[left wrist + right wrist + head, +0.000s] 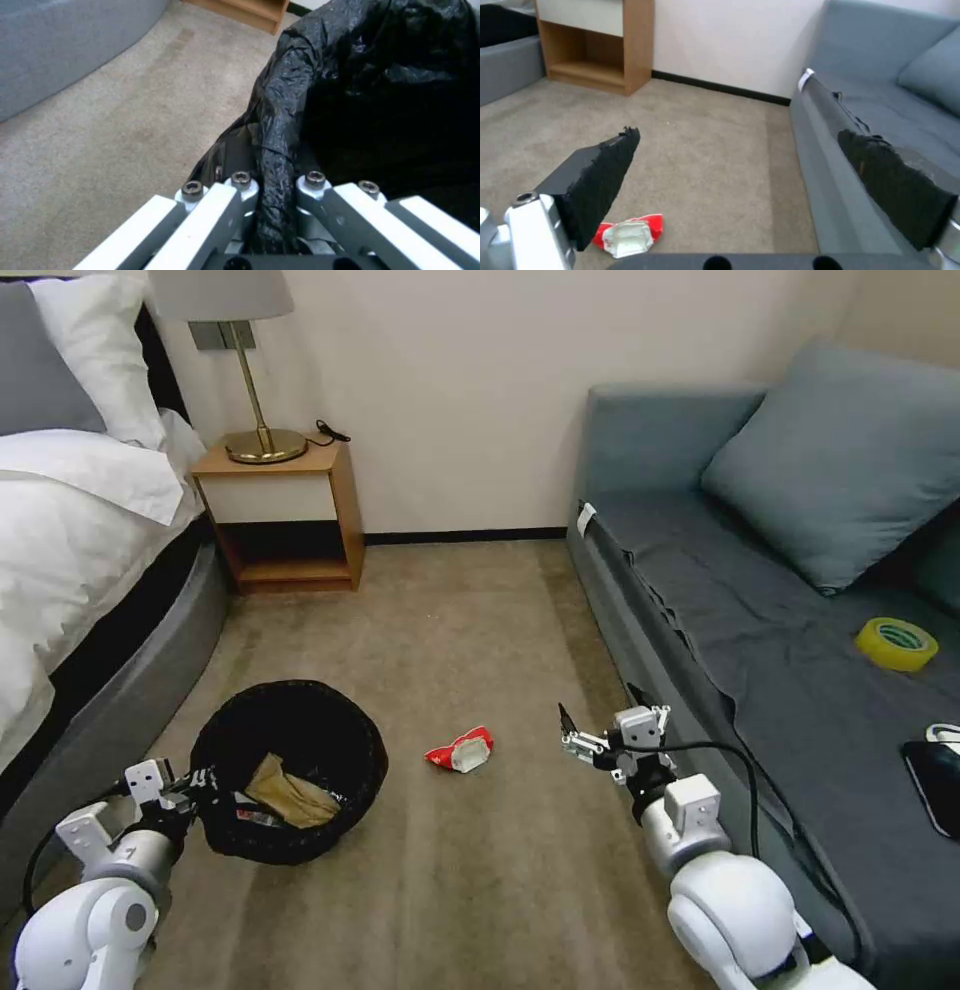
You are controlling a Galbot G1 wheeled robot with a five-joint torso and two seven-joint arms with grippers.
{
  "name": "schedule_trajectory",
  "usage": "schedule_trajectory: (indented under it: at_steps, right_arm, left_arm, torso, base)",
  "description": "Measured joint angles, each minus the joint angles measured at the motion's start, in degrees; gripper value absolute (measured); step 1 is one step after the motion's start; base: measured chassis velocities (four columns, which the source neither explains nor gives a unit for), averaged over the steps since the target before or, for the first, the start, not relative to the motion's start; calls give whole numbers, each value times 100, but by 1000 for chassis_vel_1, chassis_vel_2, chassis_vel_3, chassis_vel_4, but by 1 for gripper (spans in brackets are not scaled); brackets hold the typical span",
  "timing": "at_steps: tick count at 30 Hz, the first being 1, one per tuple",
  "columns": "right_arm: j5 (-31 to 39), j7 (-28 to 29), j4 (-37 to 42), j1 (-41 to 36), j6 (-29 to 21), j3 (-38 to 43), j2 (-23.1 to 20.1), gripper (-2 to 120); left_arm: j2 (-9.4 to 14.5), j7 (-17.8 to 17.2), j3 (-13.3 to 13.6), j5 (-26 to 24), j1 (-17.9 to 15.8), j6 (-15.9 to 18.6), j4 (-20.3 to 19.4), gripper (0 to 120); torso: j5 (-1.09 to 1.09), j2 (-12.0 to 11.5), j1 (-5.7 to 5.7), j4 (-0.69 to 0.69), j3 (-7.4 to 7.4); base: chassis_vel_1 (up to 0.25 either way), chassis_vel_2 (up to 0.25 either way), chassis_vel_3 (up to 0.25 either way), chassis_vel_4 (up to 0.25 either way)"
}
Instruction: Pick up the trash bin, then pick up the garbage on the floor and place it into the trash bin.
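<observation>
On the carpet between bed and sofa, one red-and-white packet (460,750) is left to bin.

It lies just beside the trash bin (290,770), which already holds a brown paper piece (290,792) and is pinched at its lined rim by the closed left hand (195,785). The right hand (585,742) hovers near the packet with its fingers spread wide and nothing in them. A good pick would likely bring those fingers straight down to straddle the crumpled packet, pressing lightly into the pile, while the bin is kept level and close. Beige carpet (470,620) runs to a wooden nightstand (285,515), with a white-sheeted bed (70,530) at the robot's left and a grey sofa (760,600) at its right.
</observation>
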Motion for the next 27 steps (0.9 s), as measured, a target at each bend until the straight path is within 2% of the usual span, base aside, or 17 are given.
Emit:
schedule_trajectory:
  at_steps: [13,27]
  right_arm:
    - [-212,-209,37,-303,128,148,278,100]
    - [-220,-398,17,-378,255,226,246,100]
  left_arm:
    - [43,-17,2,-41,7,7,-41,4]
    - [-2,-26,-41,-55,38,4,-61,4]
  torso:
    - [0,0,0,1,0]
    - [0,-1,0,0,0]
  base:
    - [0,0,0,0]
    - [0,0,0,0]
